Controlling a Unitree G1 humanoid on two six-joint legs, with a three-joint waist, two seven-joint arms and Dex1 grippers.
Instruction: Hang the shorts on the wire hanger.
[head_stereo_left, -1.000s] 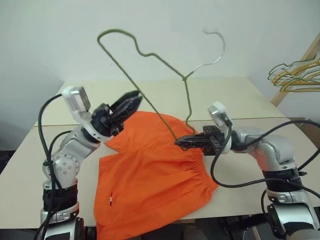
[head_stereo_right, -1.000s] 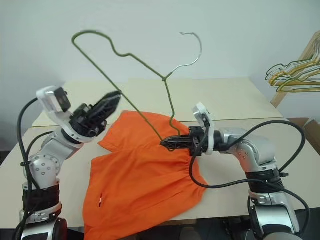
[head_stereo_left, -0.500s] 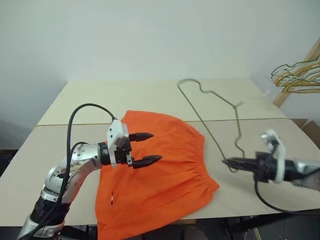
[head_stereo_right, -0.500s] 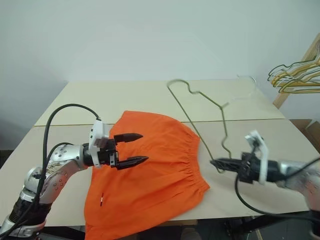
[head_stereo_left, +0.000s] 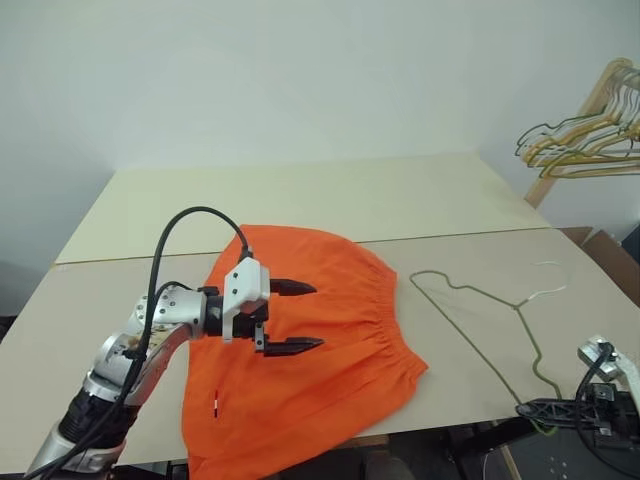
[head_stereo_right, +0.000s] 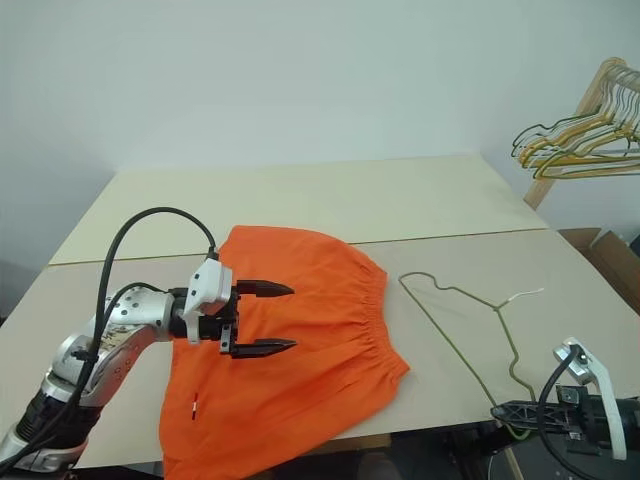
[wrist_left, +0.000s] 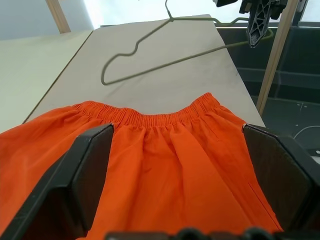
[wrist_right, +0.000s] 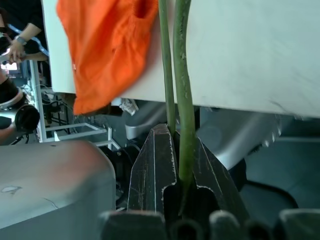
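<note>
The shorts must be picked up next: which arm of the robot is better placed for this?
The left. Its pincer is open right above the shorts, fingers apart over the fabric. The right pincer is shut on the wire hanger at the table's near edge, away from the shorts.

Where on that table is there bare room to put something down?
Bare: the table's far half behind the shorts. Crowded: the shorts mid-front under the left gripper, the wire hanger on the right.

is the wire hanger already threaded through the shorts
No, the wire hanger is held by the right gripper above the table beside the shorts, apart from the waistband.
</note>
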